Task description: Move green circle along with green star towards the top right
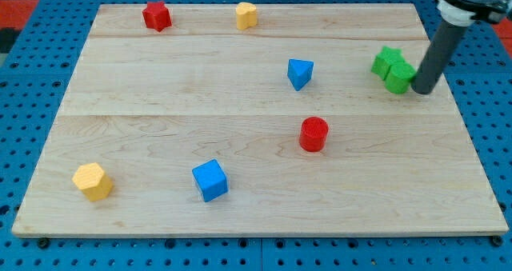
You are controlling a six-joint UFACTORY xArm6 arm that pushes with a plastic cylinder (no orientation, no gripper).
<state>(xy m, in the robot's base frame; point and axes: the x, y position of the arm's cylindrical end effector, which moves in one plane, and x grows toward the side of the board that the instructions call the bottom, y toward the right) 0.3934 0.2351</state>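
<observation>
The green star (386,61) and the green circle (398,77) sit touching each other near the right side of the wooden board (240,135), the star up and left of the circle. My tip (422,90) rests on the board right against the circle's right side, slightly below it.
A blue triangle (299,73) lies left of the green pair. A red circle (314,133) is at centre right. A blue cube (210,180) and a yellow block (93,181) are at the bottom left. A red star (157,16) and a yellow block (246,15) are at the top.
</observation>
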